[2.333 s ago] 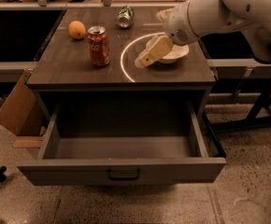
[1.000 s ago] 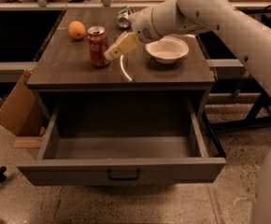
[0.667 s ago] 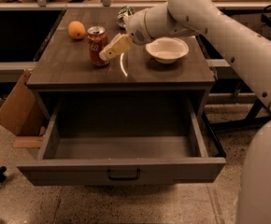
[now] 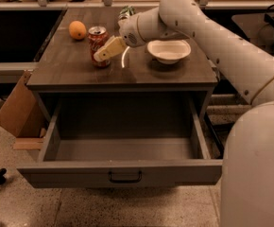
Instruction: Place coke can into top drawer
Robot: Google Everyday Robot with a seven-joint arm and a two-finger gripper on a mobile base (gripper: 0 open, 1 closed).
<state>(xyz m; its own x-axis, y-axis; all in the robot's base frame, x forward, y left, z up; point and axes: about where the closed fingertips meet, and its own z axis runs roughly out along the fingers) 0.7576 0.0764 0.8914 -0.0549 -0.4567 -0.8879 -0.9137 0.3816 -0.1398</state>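
Coke can [image 4: 96,38] stands upright on the table [image 4: 80,74], left of centre, near the orange [image 4: 77,30]. Gripper [image 4: 100,55] sits at the can's right flank, overlapping it in view; it is still open. Top drawer [image 4: 123,171] hangs open below.

Step in hand, by my reading: the grasp. Centre on the can's mid-height, approach level to avoid tipping, lift straight up before swinging forward, well apart from the bowl [image 4: 168,50].

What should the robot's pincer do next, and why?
Probably take a firm hold of the coke can and lift it. The pincer is right against the can's side on the cabinet top, and the top drawer below is pulled open, waiting.
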